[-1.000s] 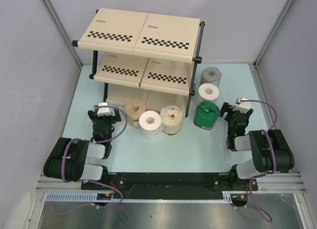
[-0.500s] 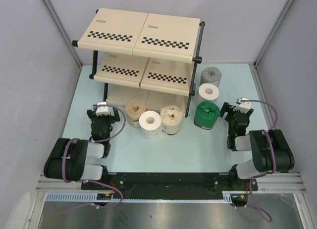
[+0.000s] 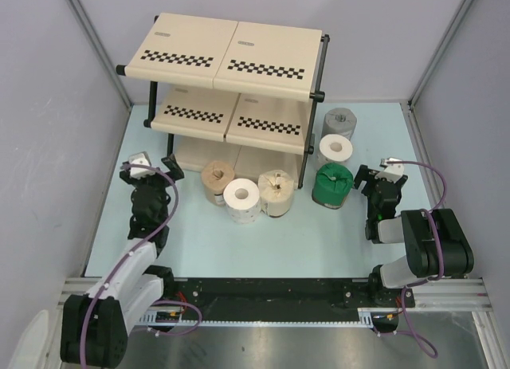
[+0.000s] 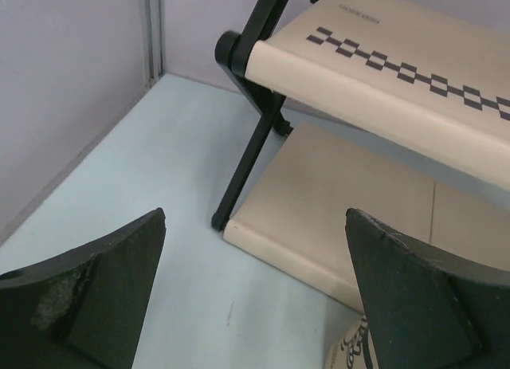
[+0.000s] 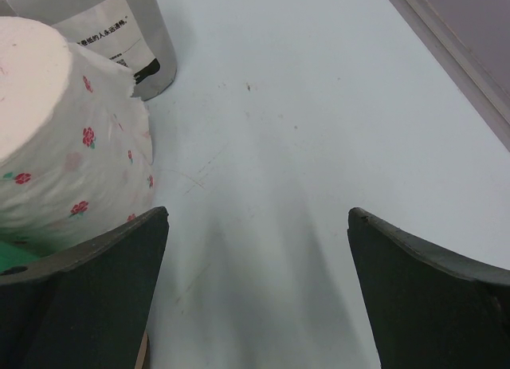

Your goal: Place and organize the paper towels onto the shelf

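**Top view, 12 o'clock pointing away from the arm bases.** The shelf (image 3: 231,54) stands at 12 o'clock on the bench (image 3: 263,241), and no roll shows on any tier. All six paper towels sit on the bench. A tan roll (image 3: 217,178), a white roll (image 3: 241,198) and a second tan roll (image 3: 276,192) cluster at the shelf's 6 o'clock. A grey roll (image 3: 340,120), a flowered white roll (image 3: 335,148) and a green roll (image 3: 332,184) line up off its 3 o'clock posts.

Both sets of jaws stand wide and hold nothing. The left jaws face the shelf's 7 o'clock post; the right jaws sit just at 3 o'clock of the green roll.

**Step in hand (judged):** the first pick, not yet begun. You should span the nearest roll's round wall squarely and close gently, since soft paper likely squashes. Lift straight up before travelling, because the neighbouring rolls stand just beside it.

**Edges and room:** the upper tiers overhang the bottom one, and black posts guard the corners. The side walls lie close at 9 and 3 o'clock. Open bench lies at 6 o'clock, and the top tier is free from above.
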Available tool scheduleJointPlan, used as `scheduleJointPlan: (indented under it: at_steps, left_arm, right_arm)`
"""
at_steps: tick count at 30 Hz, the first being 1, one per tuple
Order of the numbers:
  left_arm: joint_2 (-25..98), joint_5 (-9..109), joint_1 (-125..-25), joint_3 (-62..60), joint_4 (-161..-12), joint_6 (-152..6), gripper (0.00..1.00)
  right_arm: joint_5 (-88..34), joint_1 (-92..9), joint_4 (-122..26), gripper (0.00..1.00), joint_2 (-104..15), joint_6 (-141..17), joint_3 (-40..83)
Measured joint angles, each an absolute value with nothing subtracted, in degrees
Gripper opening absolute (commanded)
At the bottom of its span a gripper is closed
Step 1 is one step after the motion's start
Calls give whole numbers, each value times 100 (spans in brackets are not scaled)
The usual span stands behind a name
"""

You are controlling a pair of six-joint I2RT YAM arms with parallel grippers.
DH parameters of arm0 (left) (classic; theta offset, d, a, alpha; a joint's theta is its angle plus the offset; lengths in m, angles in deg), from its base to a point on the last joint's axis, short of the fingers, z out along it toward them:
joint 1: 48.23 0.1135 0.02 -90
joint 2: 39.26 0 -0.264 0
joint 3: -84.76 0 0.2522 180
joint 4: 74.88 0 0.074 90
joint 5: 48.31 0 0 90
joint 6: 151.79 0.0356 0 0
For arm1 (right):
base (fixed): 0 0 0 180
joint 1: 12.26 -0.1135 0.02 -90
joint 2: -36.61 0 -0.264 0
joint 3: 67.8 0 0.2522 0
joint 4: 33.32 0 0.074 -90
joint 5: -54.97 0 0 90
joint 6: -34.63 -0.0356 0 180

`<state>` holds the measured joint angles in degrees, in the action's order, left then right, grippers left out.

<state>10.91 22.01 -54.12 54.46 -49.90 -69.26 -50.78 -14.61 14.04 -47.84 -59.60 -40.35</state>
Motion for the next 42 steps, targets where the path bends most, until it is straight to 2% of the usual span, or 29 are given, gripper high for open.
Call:
scheduleJointPlan:
  at_steps: [9, 14, 19, 21, 24, 32, 38, 42]
  left_arm:
    - [962, 2365, -5419, 4775, -7217, -8349, 100]
    - [964, 2242, -5421, 4574, -7897, -8803, 100]
    - [1032, 2242, -5421, 4557, -8295, -8943, 100]
    - [1089, 2258, -5421, 4524, -8433, -8989, 100]
    - [1161, 2284, -5421, 4421, -8592, -8998, 100]
    - [1198, 2400, -5421, 4236, -8793, -9028, 100]
    - [1191, 2684, -5421, 4220, -8990, -9033, 100]
    - [1342, 3005, -5421, 3844, -9329, -9035, 100]
  right_arm:
    - [-5069, -1461, 1406, 100, -4784, -5960, -4035]
    - [-5097, -1466, 1406, 100, -4784, -5960, -4035]
    - [-5515, -1734, 1356, 100, -4701, -5908, -4031]
    - [-6125, -2047, 1063, 100, -4498, -5847, -3963]
    - [-6785, -2375, 165, 100, -3820, -5807, -3598]
    - [-7010, -2255, -2148, 100, -1604, -6900, -2745]
    - [-6448, -1870, -4047, 100, -1206, -7591, -2315]
    - [-5830, -1171, -5026, 100, -1092, -7954, -2299]
